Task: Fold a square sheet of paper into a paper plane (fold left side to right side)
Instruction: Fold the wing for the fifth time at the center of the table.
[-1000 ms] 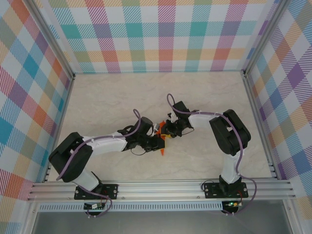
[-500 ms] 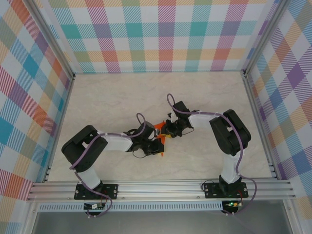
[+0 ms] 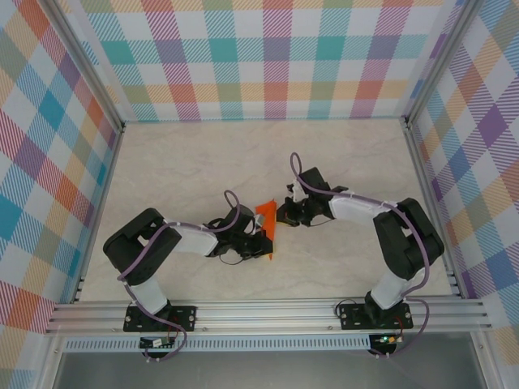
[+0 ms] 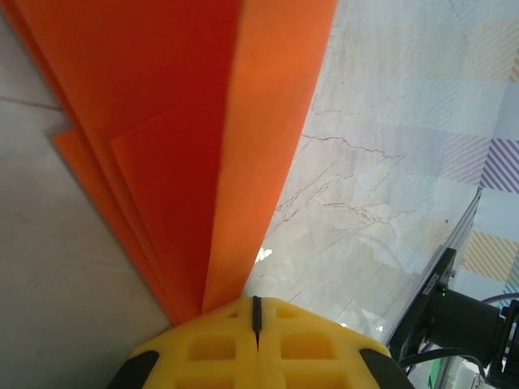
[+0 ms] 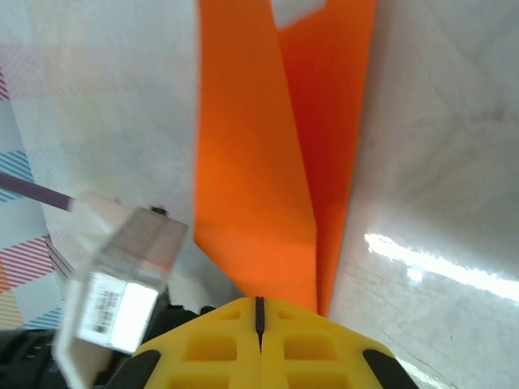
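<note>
Desk point(image 3: 178, 162): marbled surface. All work is confined to a spot slightly toward 6 o'clock of its centre. The step in hand is judged to be a late side-to-side fold. The sheet is already doubled into several layers, so the task is judged well past halfway.

Left arm point(image 3: 190, 239): the elbow is folded back at 8 o'clock and the forearm is laid low, stretched toward 3 o'clock.

Right arm point(image 3: 365, 209): the elbow is set at 4 o'clock and the forearm is stretched toward 9 o'clock, so the two wrists meet nose to nose.

Paper point(image 3: 265, 215): orange, lying on the desk between the wrists. The broad part is at 12 o'clock and a narrow strip runs to 6 o'clock. Stacked edges are seen in the left wrist view, and a long crease in the right wrist view.

Left tool point(image 4: 255, 314): the pads are pressed together, with the paper pinched at their tips.

Right tool point(image 5: 259, 312): the pads are likewise closed, but empty and raised beside the paper.

Next move: one flap is to be carried toward 3 o'clock and pressed flat. Even tension is called for, since thin paper gripped at one end is judged liable to tear or skew.
</note>
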Tool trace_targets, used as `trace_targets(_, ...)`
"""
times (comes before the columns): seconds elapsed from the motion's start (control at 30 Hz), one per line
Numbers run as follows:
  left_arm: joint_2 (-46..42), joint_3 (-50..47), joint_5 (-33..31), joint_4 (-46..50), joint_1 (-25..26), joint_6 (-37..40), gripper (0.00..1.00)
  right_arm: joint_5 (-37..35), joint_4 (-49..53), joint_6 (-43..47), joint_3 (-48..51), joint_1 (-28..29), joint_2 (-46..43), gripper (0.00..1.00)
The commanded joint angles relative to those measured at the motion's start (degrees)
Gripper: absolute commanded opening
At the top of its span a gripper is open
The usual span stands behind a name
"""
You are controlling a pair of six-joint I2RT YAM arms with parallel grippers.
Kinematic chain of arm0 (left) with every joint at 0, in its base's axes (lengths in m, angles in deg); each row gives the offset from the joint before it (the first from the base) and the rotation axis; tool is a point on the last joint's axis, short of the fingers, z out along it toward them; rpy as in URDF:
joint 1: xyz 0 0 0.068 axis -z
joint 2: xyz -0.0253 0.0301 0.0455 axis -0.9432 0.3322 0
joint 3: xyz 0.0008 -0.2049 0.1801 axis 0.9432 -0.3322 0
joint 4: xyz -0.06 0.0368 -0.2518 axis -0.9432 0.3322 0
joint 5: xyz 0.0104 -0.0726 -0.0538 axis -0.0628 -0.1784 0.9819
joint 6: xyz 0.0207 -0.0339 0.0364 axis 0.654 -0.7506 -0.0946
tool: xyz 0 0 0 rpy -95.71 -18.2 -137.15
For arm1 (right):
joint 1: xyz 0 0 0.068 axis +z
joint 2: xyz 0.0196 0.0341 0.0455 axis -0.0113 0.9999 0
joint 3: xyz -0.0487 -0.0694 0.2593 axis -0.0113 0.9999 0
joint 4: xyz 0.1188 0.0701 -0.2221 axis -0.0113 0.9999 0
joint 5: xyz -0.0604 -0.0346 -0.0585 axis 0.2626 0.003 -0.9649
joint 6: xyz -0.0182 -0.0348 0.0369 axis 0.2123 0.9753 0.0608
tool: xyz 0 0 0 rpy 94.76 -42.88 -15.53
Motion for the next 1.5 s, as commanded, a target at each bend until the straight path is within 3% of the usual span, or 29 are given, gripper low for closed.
trace_targets(0.0,2.23,-1.9,-2.11,4.55,0.09,-0.25,0.0,2.36,-3.65,-2.41,1.93,1.81,1.66,0.04)
trace_targets(0.37,2.0,-1.64,-2.49,5.45,0.05,-0.2,0.0,2.04,-6.49,-3.64,-0.67,3.81,8.51,0.05)
trace_targets(0.7,1.61,-2.25,-2.71,5.91,0.09,-0.5,0.0,-6.76,1.17,4.45,-8.41,2.83,11.43,0.06)
trace_targets(1.47,2.31,-3.4,-2.73,4.61,0.09,-1.51,0.0,-6.59,-4.5,10.78,-11.33,-1.69,16.93,0.07)
